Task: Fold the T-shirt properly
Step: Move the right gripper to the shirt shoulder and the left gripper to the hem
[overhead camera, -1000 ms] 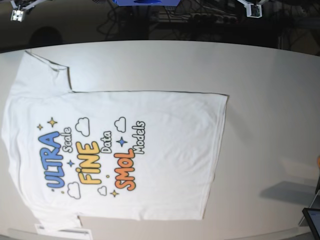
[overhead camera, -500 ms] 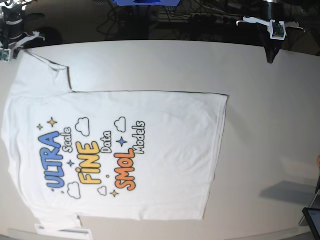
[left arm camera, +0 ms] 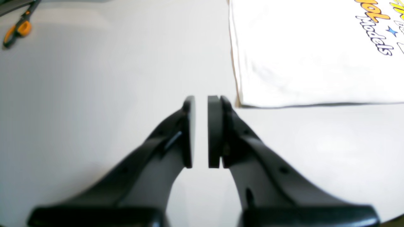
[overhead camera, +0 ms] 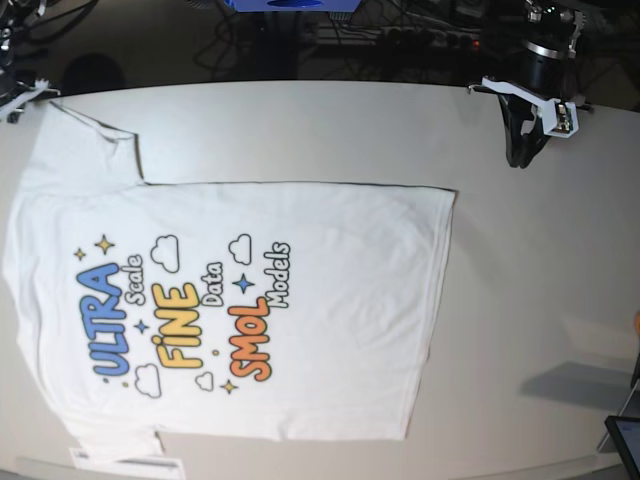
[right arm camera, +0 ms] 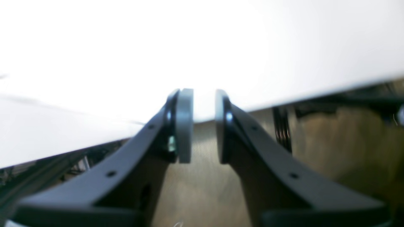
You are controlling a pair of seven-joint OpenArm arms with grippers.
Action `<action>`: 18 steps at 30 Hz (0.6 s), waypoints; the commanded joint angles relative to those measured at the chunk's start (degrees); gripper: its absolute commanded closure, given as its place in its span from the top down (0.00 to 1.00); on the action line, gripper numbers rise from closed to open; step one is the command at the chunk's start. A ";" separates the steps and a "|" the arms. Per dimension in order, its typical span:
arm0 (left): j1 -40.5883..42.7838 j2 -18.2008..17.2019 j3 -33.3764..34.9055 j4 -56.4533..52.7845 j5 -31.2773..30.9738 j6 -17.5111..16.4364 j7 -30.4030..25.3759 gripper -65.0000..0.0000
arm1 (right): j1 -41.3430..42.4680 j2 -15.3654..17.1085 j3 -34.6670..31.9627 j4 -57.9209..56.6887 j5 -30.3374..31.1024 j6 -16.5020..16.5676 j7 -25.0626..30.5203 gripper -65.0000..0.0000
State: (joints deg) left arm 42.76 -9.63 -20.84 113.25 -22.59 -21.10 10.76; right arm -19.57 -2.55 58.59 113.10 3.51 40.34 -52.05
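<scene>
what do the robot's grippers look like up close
Both are two-fingered, in matte black. The left gripper has dark flat pads on curved fingers with small holes. The right gripper has one grey pad and dotted holes along its fingers.

The T-shirt (overhead camera: 300,300) on the desk (overhead camera: 540,300) carries printed words: blue "ULTRA", small "Scale", yellow "FINE", small "Data", orange "SMOL" and "Models". The left wrist view shows "Models" again.
</scene>
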 commanded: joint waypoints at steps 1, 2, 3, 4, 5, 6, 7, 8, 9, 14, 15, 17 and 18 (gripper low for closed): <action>0.01 -0.53 -0.48 0.73 -0.40 -0.66 -0.96 0.12 | 0.72 1.45 1.50 1.06 0.23 -0.34 -1.35 0.30; -0.43 -0.53 -0.48 0.64 -0.31 -0.92 -0.61 0.12 | 1.24 2.15 2.29 0.88 0.23 -0.34 -3.99 0.37; -0.70 -0.53 -0.48 0.64 -0.31 -0.92 -0.43 0.12 | 1.68 2.50 2.99 0.88 0.23 -0.34 -6.54 0.46; -0.79 -0.44 -0.48 0.64 -0.31 -0.92 -0.43 0.12 | 2.03 2.59 3.26 0.88 0.23 -0.34 -8.30 0.56; -0.87 -0.44 -0.48 0.64 -0.31 -0.92 -0.43 0.12 | 2.39 2.68 3.26 0.88 0.23 -0.34 -9.62 0.65; -0.87 -0.35 -0.48 0.64 -0.31 -0.92 -0.43 0.12 | 2.47 2.77 3.35 0.88 0.23 -0.34 -10.41 0.72; -0.87 -0.35 -0.48 0.64 -0.31 -0.92 -0.43 0.12 | 2.47 2.77 3.17 0.88 0.23 -0.34 -10.85 0.75; -1.22 -0.35 -0.48 0.64 -0.49 -1.01 -0.43 0.12 | 2.47 2.77 2.91 0.79 0.23 -0.34 -10.94 0.75; -1.22 -0.35 -0.48 0.64 -0.40 -1.01 -0.35 0.12 | 2.56 2.68 2.82 0.79 0.23 -0.34 -11.02 0.75; -1.22 -0.35 -0.48 0.11 -0.40 -1.01 -0.35 0.12 | 2.65 2.85 2.64 0.70 5.24 -0.34 -11.02 0.75; -1.22 -0.35 -0.48 0.11 -0.40 -1.01 -0.35 0.12 | 2.65 3.03 2.64 0.70 7.00 -0.34 -11.02 0.75; -1.14 -0.26 -0.48 0.11 -0.40 -1.01 -0.35 0.12 | 2.65 3.91 1.94 0.44 10.25 -0.34 -11.20 0.75; -1.14 -0.17 -0.39 0.11 -0.40 -1.01 -0.35 0.12 | 2.65 4.44 0.71 0.00 11.57 -0.34 -11.90 0.75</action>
State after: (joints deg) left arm 41.12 -9.54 -20.91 112.53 -22.55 -22.39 11.79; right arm -16.99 1.06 59.33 112.60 14.70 40.05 -64.47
